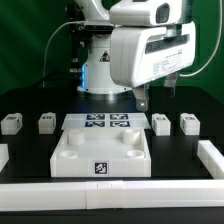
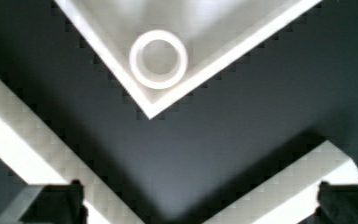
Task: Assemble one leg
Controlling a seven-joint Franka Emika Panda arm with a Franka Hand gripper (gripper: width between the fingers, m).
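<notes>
1. The white border rail (image 1: 110,190) runs along the bottom edge of the exterior view and closes off both lower corners.
2. The tray part (image 1: 70,165) sits at lower centre, with bare table on either side of it.
3. The marker board (image 1: 108,123) lies just behind the tray part.
4. The gripper (image 1: 156,92) (image 2: 179,205) hangs right of centre with its fingers spread and nothing between them.
5. You see four legs at mid-height, well apart: the left legs (image 1: 12,124) (image 1: 46,123) and the right legs (image 1: 160,124) (image 1: 189,124).

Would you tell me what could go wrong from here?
The gripper is open and empty, and the wrist view shows the tray part's corner socket, not a leg; descending here might strike it. On the exterior view's right, the inner leg sits close to the outer leg, so grasping one could nudge the other.
</notes>
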